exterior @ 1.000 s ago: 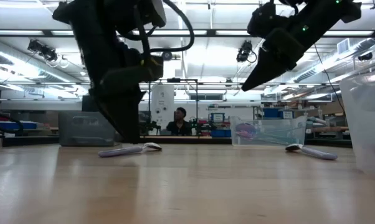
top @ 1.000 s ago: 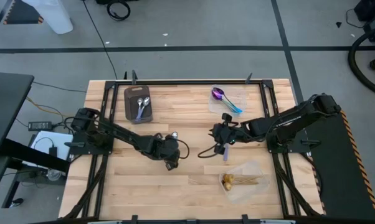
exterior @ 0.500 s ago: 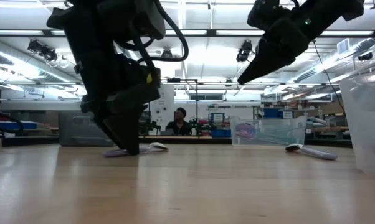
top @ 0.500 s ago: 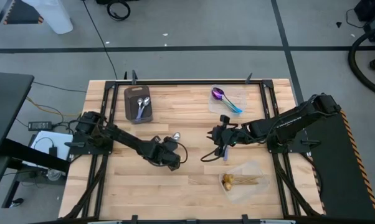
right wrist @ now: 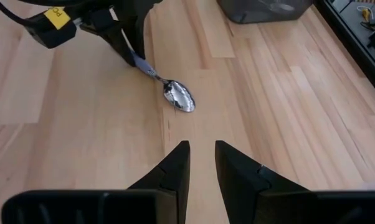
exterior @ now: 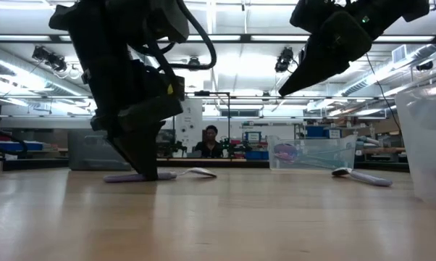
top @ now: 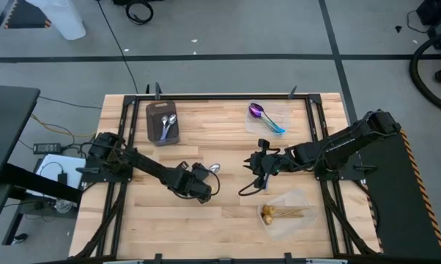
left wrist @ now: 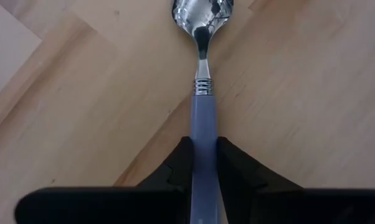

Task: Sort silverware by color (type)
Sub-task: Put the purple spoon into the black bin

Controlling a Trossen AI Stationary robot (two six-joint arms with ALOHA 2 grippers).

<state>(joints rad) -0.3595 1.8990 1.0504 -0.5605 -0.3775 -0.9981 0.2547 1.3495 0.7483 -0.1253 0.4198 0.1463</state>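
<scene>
A spoon with a lavender handle and shiny silver bowl (top: pixel 214 168) lies on the wooden table left of centre. My left gripper (left wrist: pixel 204 140) is shut on its handle, fingers down at the table (exterior: pixel 142 171). Farther right, my right gripper (right wrist: pixel 202 148) hovers above the table (exterior: pixel 284 91), its fingers a narrow gap apart with nothing between them. A second lavender-handled spoon (exterior: pixel 361 176) lies flat on the table below it. My left gripper pinches the spoon's lavender handle (left wrist: pixel 204 121) between its two fingers, about midway along. The fingers come steeply from above and stand across the handle. The spoon lies level, its bowl (exterior: pixel 200 172) on the table and the handle's free end (exterior: pixel 119 177) sticking out behind the fingers.
A dark grey tray (top: pixel 153 111) at the far left holds silver spoons. A clear container (top: pixel 282 111) at the far right holds purple-blue spoons, and another (top: pixel 295 220) near the front right holds gold ones. Bare wood lies between the arms.
My left gripper has sunk to the table over the spoon's handle and closed on it. The spoon has swung round on the table, its bowl sliding toward the right and near edges.
</scene>
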